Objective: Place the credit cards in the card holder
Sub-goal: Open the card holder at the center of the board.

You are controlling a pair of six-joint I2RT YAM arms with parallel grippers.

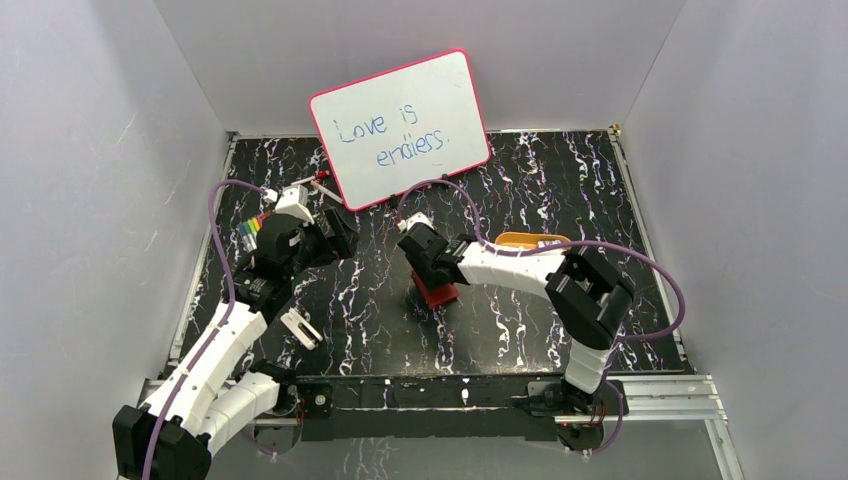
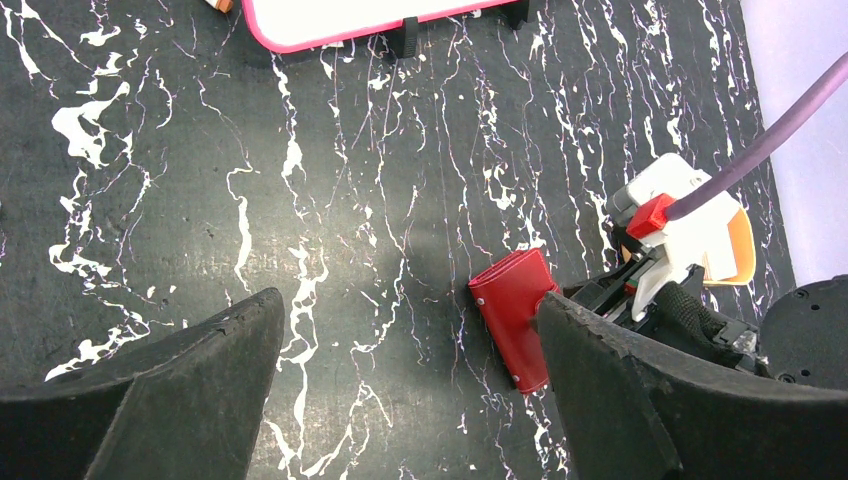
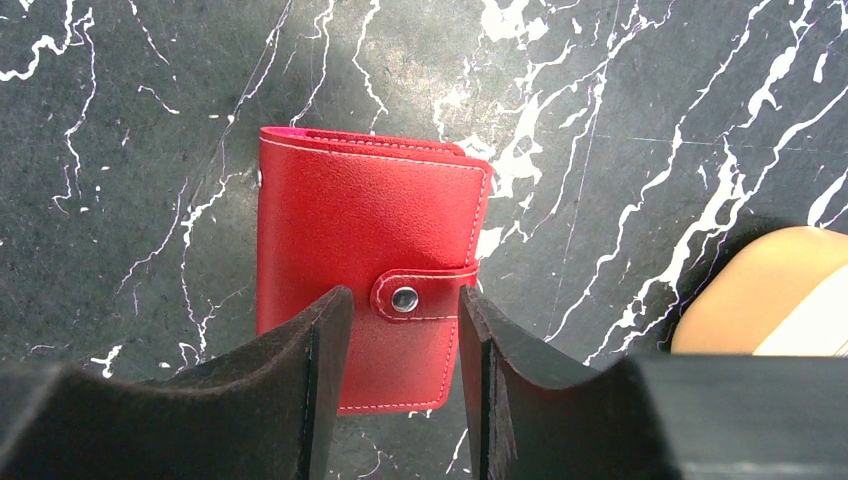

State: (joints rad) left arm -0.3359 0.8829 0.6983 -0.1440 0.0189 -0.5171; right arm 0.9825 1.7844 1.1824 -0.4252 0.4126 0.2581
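Observation:
The card holder (image 1: 440, 295) is a red folding wallet, shut with its snap tab fastened, lying flat mid-table. It also shows in the right wrist view (image 3: 360, 210) and the left wrist view (image 2: 510, 310). My right gripper (image 3: 403, 296) is open just over its near end, the jaws standing either side of the snap tab; in the top view it is seen as (image 1: 430, 278). A whitish credit card (image 3: 810, 320) lies in the yellow-orange tray (image 3: 735, 285). My left gripper (image 2: 408, 305) is wide open and empty, left of the wallet and above the table.
The pink-framed whiteboard (image 1: 400, 128) stands at the back. The orange tray (image 1: 510, 240) sits behind the right forearm. Coloured markers (image 1: 252, 232) lie at the left edge. A small white flat piece (image 1: 300, 328) lies by the left arm. White walls enclose the table.

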